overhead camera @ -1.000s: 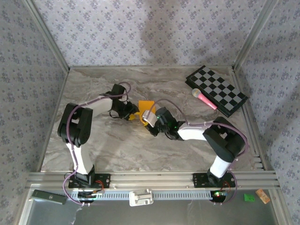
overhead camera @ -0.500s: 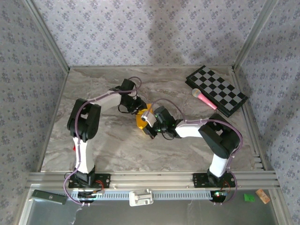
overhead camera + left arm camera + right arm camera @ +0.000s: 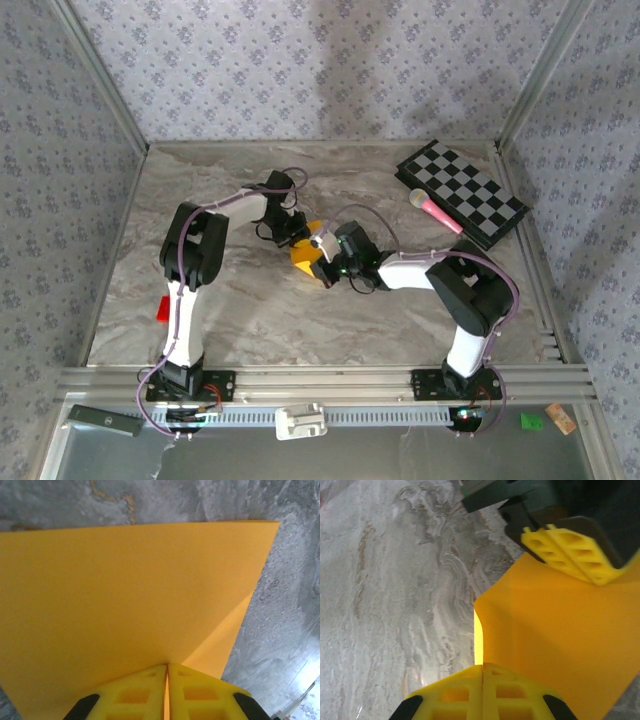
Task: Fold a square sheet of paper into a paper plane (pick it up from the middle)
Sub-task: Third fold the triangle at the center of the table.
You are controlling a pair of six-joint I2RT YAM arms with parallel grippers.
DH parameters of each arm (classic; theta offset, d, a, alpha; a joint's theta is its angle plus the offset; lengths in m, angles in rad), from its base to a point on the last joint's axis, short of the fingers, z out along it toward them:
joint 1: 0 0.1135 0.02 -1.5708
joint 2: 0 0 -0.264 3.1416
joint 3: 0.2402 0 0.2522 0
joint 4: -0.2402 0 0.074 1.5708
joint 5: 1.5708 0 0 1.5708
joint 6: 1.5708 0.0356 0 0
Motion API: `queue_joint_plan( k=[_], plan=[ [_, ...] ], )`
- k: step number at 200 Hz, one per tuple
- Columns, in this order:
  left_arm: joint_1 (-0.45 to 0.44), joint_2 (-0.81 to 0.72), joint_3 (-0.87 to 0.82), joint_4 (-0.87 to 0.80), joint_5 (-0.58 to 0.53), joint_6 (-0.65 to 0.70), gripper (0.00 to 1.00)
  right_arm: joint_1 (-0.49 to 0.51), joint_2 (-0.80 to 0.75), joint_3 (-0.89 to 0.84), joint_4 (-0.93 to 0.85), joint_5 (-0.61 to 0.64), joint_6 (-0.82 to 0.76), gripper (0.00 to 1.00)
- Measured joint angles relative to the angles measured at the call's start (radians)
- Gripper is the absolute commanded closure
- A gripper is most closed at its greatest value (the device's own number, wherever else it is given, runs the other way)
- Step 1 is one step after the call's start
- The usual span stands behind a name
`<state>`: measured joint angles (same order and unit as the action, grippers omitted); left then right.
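You have both tools clamped on the square sheet of paper [image 3: 125, 595]: left gripper [image 3: 167, 667] pinched tight on one edge, right gripper [image 3: 482, 669] on the edge next to it. The sheet is mid-table [image 3: 250, 310], bowed between them, possibly lifted; hard to tell.

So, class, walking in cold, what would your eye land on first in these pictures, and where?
The bright orange-yellow sheet of paper in the middle of the table, pinched from two sides by the left end effector and the right end effector, both shut on it. Next comes the black-and-white checkered board at the far right corner, with a pink-tipped stick at its left edge.
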<state>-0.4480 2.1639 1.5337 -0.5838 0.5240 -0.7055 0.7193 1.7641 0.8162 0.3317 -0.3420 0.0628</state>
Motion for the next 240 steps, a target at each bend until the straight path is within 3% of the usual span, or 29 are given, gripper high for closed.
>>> queue_joint_plan(
  k=[126,189,240],
  plan=[
    [-0.006,0.018,0.037,-0.043,-0.001,0.040,0.95,-0.005,0.028,0.025,-0.048,0.249,0.047,1.00],
    [-0.008,0.031,0.058,-0.050,0.014,0.043,0.93,-0.005,0.037,0.039,-0.070,0.268,0.047,1.00],
    [-0.012,0.032,0.115,-0.067,0.017,0.043,0.86,-0.004,0.037,0.039,-0.075,0.268,0.046,1.00]
  ],
)
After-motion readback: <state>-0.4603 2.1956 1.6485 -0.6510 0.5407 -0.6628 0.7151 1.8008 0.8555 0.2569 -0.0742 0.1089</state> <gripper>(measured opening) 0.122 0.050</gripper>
